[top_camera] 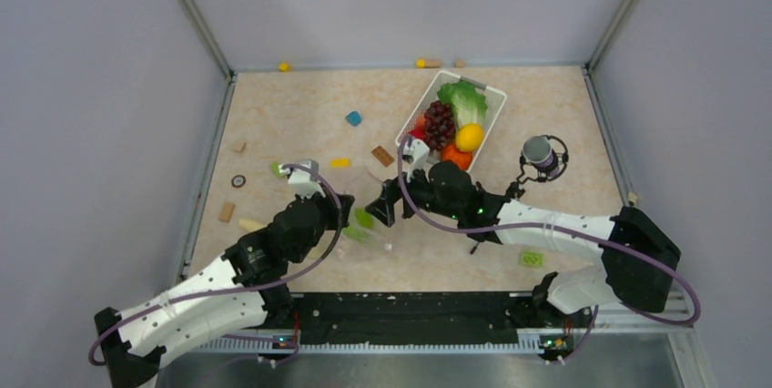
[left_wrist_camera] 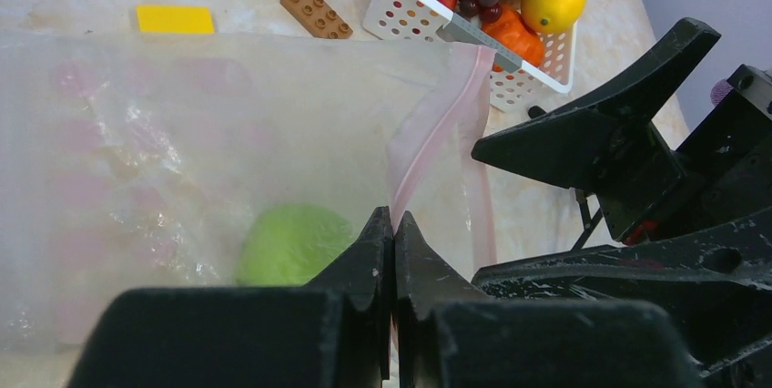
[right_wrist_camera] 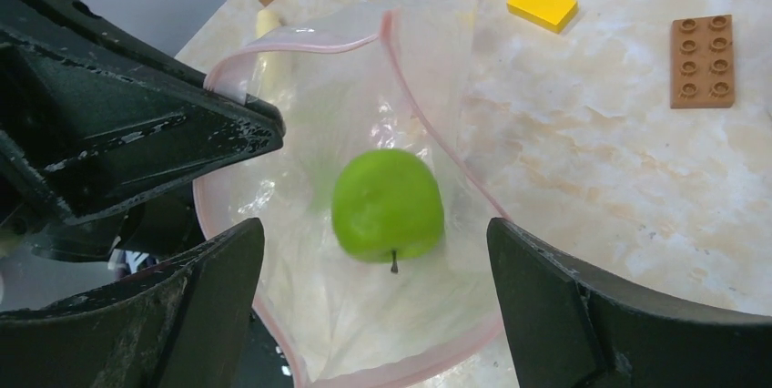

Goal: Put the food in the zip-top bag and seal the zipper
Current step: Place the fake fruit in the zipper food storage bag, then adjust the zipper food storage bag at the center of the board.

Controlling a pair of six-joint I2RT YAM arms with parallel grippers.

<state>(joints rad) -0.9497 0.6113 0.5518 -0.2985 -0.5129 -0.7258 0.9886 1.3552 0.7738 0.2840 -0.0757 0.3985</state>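
The clear zip-top bag [right_wrist_camera: 364, 315] lies between my grippers with its mouth held open; it also shows in the left wrist view [left_wrist_camera: 182, 133]. My left gripper [left_wrist_camera: 393, 221] is shut on its pinkish zipper [left_wrist_camera: 428, 133] at the mouth edge. A green round fruit with a short stem [right_wrist_camera: 388, 206] sits inside the bag. My right gripper [right_wrist_camera: 375, 301] is open and empty just over the bag's mouth. Lettuce [top_camera: 464, 101], grapes [top_camera: 439, 122], lemon [top_camera: 469, 137], orange [top_camera: 457, 157] and red apple [top_camera: 419, 128] lie in the white basket [top_camera: 496, 97].
A yellow block [right_wrist_camera: 543, 5] and a brown brick [right_wrist_camera: 703, 60] lie just beyond the bag. A blue block [top_camera: 353, 118], wooden pieces [top_camera: 226, 212] and a green block [top_camera: 531, 259] are scattered about. A dark cylinder [top_camera: 542, 156] stands right of the basket. Walls enclose three sides.
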